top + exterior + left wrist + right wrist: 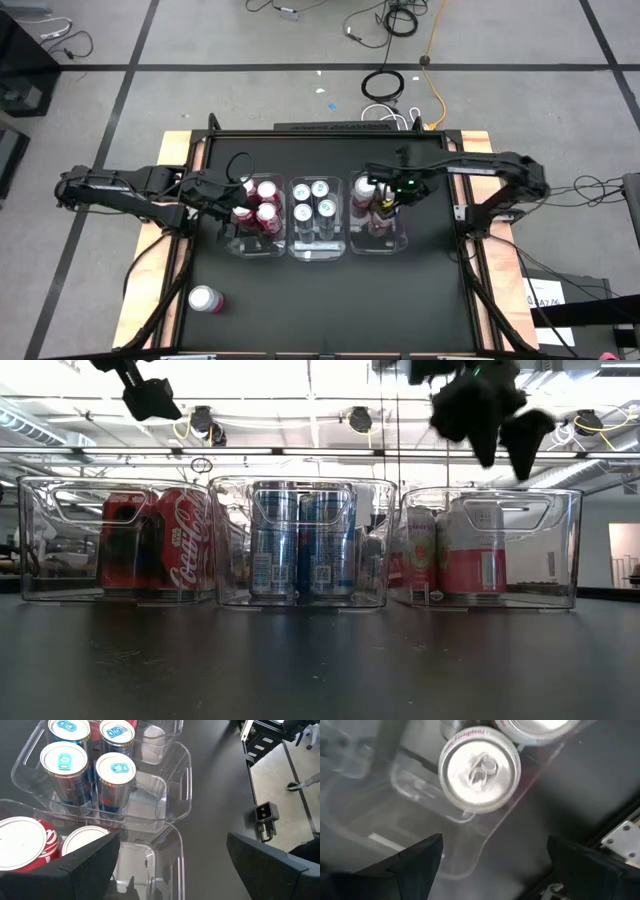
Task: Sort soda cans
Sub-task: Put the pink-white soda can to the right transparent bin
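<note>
Black and wide, the bench is sitting on a grey tiled floor with cables trailing behind it, and we are working over three clear bins set in a row at its middle.

Our left gripper is hovering over the left bin, its fingers standing well apart with nothing between them. Just below and beside that gripper the red soda cans are standing upright in the left bin; in the left wrist view two of their silver tops are showing right at the finger.

Beyond that gripper, in the middle bin, four blue soda cans are standing upright in a square, touching one another.

Our right gripper is hanging above the right bin, fingers spread wide and holding nothing. Directly under it the pink soda cans are standing upright against the bin's wall; one silver top with its pull tab is filling the right wrist view, and a second top is just past it.

One more pink soda can is standing upright on the bare bench, well apart from both grippers, toward the near-left corner.

From bench height we are seeing red, blue and pink cans each behind their own clear wall, both grippers above the rims.
</note>
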You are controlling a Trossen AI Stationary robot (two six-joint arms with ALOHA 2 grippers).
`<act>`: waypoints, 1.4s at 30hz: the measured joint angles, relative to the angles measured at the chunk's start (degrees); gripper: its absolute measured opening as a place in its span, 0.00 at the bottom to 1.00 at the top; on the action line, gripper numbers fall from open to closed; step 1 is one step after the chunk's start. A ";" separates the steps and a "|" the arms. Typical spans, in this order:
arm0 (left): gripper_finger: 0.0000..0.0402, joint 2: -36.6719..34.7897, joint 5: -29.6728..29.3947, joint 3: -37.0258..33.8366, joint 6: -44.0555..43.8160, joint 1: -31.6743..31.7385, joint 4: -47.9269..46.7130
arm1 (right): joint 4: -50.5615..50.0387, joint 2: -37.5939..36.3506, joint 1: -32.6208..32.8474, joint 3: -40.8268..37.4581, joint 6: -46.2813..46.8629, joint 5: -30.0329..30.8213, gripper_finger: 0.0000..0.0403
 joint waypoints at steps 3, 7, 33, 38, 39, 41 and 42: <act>0.93 0.00 -0.32 0.00 -0.09 0.00 0.01 | 0.48 -5.57 2.64 0.00 4.97 1.09 0.87; 0.93 0.00 -0.36 0.00 -0.11 -0.02 0.02 | 2.35 -12.46 8.86 0.00 13.65 7.54 0.87; 0.92 3.59 -23.81 8.09 -46.72 -14.05 -19.64 | 12.28 -3.35 46.44 0.00 25.53 39.07 0.87; 0.90 8.35 -23.81 9.94 -58.80 -20.39 -21.47 | 12.44 -1.09 51.06 0.00 26.85 39.06 0.87; 0.90 9.62 -23.79 10.29 -60.73 -21.52 -21.82 | 12.26 -0.72 51.76 0.00 26.95 39.13 0.87; 0.90 12.32 -23.69 11.19 -64.51 -23.58 -23.24 | 12.23 -0.02 53.12 0.00 27.43 39.59 0.87; 0.90 13.54 -23.54 11.67 -66.17 -24.54 -23.97 | 12.10 0.25 53.59 0.00 27.86 39.98 0.87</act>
